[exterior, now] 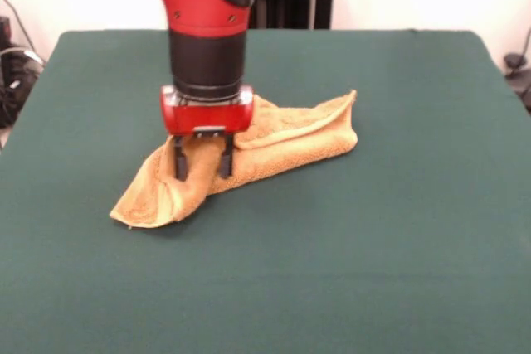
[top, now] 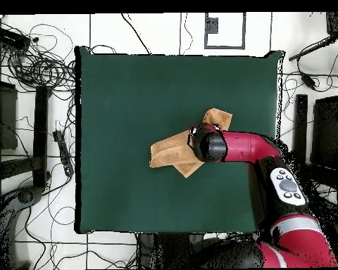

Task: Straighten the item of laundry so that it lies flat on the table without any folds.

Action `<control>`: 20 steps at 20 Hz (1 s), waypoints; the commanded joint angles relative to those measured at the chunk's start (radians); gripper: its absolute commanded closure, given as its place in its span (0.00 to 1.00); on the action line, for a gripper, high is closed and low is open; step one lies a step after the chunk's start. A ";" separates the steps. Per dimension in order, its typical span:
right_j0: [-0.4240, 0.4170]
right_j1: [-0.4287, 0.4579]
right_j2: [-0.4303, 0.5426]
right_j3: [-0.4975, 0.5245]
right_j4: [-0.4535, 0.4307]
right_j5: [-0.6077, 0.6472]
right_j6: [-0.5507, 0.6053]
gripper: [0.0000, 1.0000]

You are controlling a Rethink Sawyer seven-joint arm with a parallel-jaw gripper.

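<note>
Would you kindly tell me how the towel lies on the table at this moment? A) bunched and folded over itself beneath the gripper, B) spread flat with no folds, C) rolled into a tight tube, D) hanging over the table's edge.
A: the towel sits crumpled with layers folded over, well inside the table, and the gripper has its fingers down in the cloth.

A robotics lab: loose cables (top: 41, 67) sprawl over white floor tiles (top: 112, 31) around the green-covered table (top: 129, 91).
</note>
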 commanded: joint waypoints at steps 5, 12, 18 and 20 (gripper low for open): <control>-0.006 0.121 0.160 -0.049 -0.170 0.167 -0.277 0.00; -0.017 0.039 0.171 -0.004 -0.186 0.235 -0.273 0.00; -0.092 -0.056 0.297 0.054 -0.266 0.336 -0.607 0.00; -0.108 -0.099 0.320 0.074 -0.271 0.388 -0.670 0.00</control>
